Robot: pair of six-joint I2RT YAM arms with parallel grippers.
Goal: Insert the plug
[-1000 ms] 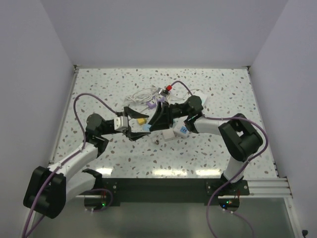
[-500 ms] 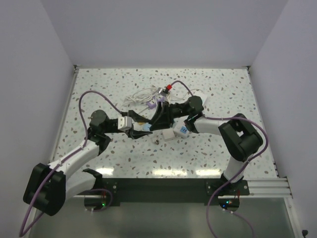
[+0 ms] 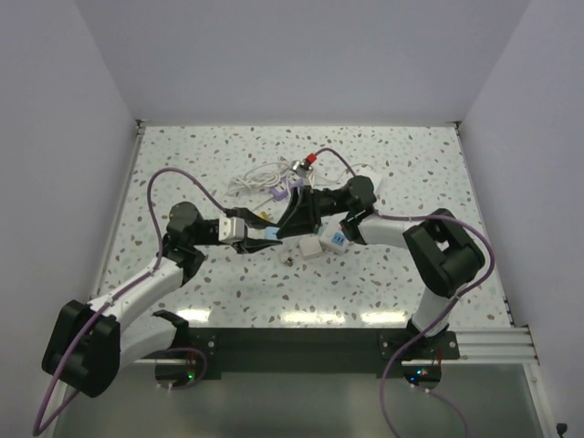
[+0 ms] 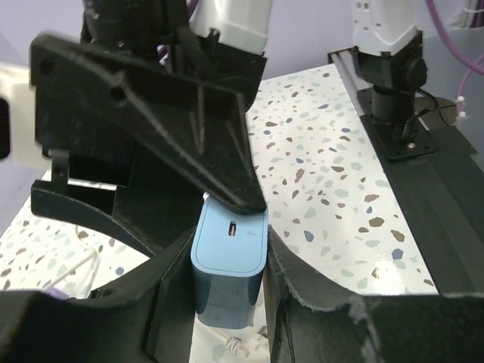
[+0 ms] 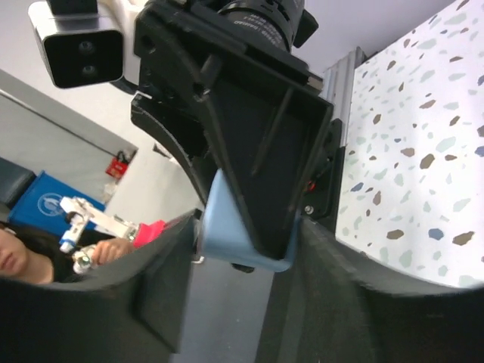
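Observation:
The blue plug (image 3: pixel 271 234) is a small rounded block with a slot in its end face, between both grippers left of the table's middle. In the left wrist view the blue plug (image 4: pixel 229 261) sits tight between my left gripper (image 4: pixel 229 283) fingers, both pads pressing its sides. My right gripper (image 3: pixel 281 230) reaches in from the right, and one of its fingers (image 4: pixel 219 151) lies over the plug's far end. In the right wrist view the right gripper (image 5: pixel 246 253) is opening around the blue plug (image 5: pixel 227 234), with the left gripper's black body right behind it.
A coiled white cable (image 3: pixel 260 173) lies behind the grippers, with a red-tipped part (image 3: pixel 311 161) beside it. Two white blocks (image 3: pixel 312 247) rest just under the right arm, one with a blue label (image 3: pixel 337 240). White walls enclose the table on three sides.
My left gripper moved right to the blue plug and closed its open jaws on it. The right gripper stayed in place and began to open.

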